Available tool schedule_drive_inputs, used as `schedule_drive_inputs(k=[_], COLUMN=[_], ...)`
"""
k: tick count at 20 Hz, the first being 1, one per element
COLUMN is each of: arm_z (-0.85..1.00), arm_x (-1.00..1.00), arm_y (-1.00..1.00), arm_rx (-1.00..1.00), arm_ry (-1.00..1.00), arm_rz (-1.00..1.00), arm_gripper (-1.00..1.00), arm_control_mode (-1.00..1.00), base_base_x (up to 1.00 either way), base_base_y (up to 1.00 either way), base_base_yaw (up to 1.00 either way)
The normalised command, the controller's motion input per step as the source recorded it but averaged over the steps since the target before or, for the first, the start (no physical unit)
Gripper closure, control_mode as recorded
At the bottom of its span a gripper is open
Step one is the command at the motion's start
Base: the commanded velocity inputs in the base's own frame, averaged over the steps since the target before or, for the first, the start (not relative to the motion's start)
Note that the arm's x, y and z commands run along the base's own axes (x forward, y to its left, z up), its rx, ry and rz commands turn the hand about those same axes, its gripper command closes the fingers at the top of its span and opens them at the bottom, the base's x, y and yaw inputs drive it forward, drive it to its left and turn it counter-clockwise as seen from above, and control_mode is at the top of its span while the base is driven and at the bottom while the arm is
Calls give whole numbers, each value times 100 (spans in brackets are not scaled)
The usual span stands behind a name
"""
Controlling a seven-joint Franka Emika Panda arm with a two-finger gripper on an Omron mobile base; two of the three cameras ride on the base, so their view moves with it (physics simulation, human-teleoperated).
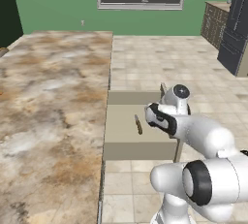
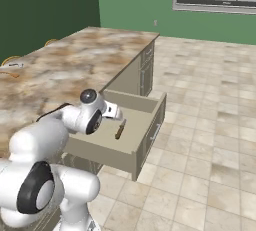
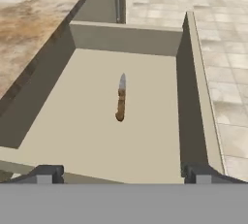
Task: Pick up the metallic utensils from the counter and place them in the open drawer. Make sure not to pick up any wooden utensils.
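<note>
**Knife in the drawer, end effector released above it**

The knife [image 3: 120, 99] lies flat on the floor of the open drawer [image 3: 196, 87], roughly in the middle, its grey blade pointing toward the drawer's back wall and its brown handle toward the front. Nothing touches it. The end effector [image 3: 121, 173] hangs over the drawer's front part with its jaws spread wide and nothing between them; its two dark fingertips [image 3: 46, 173] stand well apart on either side of the knife's line. In the right base view the end effector [image 2: 114, 111] sits just above the drawer's near wall, beside the counter [image 2: 75, 65] edge.

That looks like one metallic piece delivered. On the counter's far left edge, well away from the drawer, small things [image 2: 11, 66] show, too small to tell whether they are metal or wood.

What could go wrong from here, as a judgement:

- Pulling out low or sideways could catch a fingertip on a drawer wall, since the end effector sits close to the rim.
- The remaining items lie far from the drawer and look alike at this distance; a hasty reach could close on the wooden spoon instead of the pale silvery piece.
- A thin, flat utensil on stone offers little to grip and may slip out.
</note>
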Motion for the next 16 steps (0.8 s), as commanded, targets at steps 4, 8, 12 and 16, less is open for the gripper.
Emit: schedule_drive_inputs(k=[4,8,12,16], arm_z=[100,100,100,77], arm_x=[-50,-52,-67,-61], arm_y=[0,0,0,0], arm_rx=[0,0,0,0], arm_ry=[1,0,2,6], arm_rz=[0,0,1,4], arm_gripper=[-100,-100,-100,-100], arm_control_mode=[-100,-100,-100,-100], base_base_x=[0,0,0,0], base_base_y=[0,0,0,0], base_base_yaw=[0,0,0,0])
